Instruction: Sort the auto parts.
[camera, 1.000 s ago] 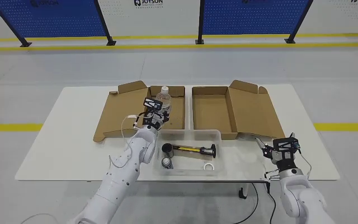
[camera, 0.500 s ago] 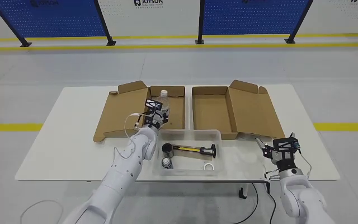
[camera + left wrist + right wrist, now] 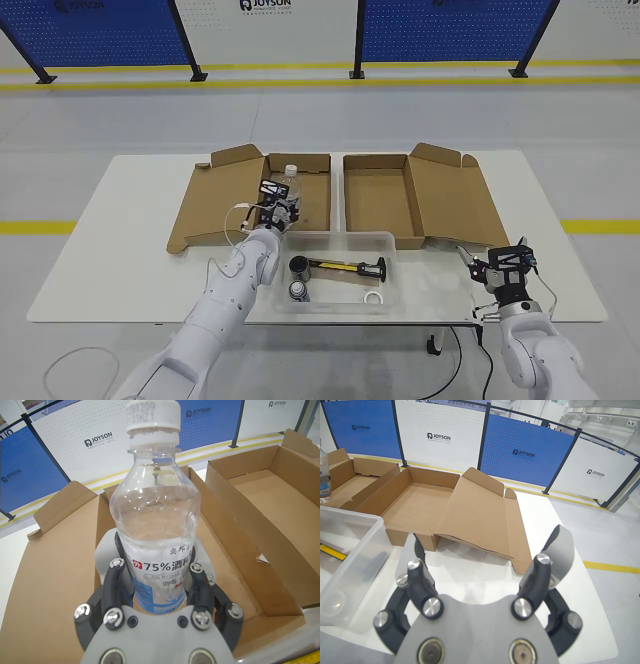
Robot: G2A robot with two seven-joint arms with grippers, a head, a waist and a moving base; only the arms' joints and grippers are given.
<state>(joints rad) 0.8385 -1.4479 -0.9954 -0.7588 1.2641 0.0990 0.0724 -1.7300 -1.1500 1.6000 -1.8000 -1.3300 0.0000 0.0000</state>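
Left gripper (image 3: 153,556) is clamped on the lower body of a clear plastic bottle (image 3: 155,512), held upright within the left cardboard box (image 3: 225,205), near the wall away from the right cardboard box (image 3: 375,200). The bottle is smooth at the shoulder, has a white screw cap stamped with a code, and carries a blue-and-white printed label. Both boxes are plain corrugated board, flaps open. A translucent plastic bin (image 3: 340,238) sits in front of them, holding a black cylindrical part (image 3: 299,266), a yellow-and-black bar-shaped part (image 3: 345,267) and a white ring (image 3: 373,297). Right gripper (image 3: 486,537) sits over the table (image 3: 120,240) at its front right corner, jaws spread, holding nothing.
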